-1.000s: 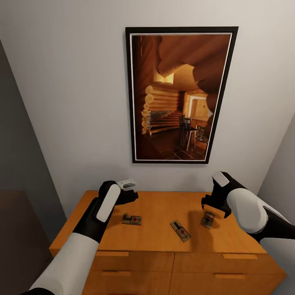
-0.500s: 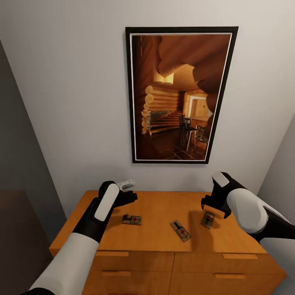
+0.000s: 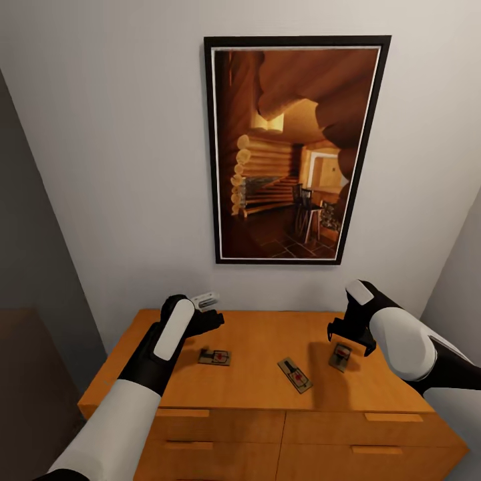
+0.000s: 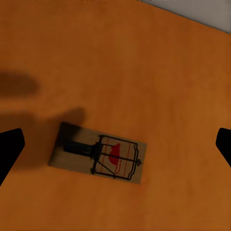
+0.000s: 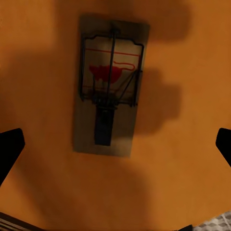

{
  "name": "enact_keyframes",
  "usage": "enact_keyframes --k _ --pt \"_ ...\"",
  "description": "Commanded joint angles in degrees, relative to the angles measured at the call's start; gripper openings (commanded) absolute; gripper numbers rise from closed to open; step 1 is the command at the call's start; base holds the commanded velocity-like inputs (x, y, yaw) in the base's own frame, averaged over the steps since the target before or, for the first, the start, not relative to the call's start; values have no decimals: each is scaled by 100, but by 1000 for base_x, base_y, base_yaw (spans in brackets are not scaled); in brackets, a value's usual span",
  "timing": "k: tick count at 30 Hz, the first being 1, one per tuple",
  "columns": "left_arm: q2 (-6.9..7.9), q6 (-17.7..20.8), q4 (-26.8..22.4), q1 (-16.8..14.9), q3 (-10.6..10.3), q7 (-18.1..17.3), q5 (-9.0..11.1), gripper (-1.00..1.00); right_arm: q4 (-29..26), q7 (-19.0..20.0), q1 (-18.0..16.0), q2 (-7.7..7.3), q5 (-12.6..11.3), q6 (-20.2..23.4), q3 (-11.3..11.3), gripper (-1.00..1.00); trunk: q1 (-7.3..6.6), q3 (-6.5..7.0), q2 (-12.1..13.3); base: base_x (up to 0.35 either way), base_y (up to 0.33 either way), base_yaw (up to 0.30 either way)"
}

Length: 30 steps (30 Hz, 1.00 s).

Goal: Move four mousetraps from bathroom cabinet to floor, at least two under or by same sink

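On the orange-brown wooden cabinet [image 3: 267, 381], three tan wooden mousetraps [image 3: 294, 375] lay printed with a red mouse; both end effectors, left [image 3: 208, 314] and right [image 3: 342, 334], hovered wide open, empty.

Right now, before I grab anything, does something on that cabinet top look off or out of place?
Nothing looks damaged. Three mousetraps lie flat and apart on the cabinet top: left mousetrap, middle mousetrap, right mousetrap, each turned a different way. Only three are in sight, though the job calls for four. Both grippers hover open above them: left gripper, right gripper.
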Motion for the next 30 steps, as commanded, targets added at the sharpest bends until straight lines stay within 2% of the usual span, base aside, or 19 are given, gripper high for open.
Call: enact_keyframes --k 1,25,30 --pt "-1 7 -6 -5 -5 60 56 100 -5 -51 -5 0 -58 12 5 100 24 -28 -50 0 0 0" --pt "-2 4 -299 -5 -14 62 90 100 24 -31 -4 -4 -73 -90 1 100 551 -459 -1013 0 0 0" --pt "-3 4 -447 -4 -17 61 198 100 239 -15 0 -12 -96 -195 -9 100 661 -549 -1213 0 0 0"
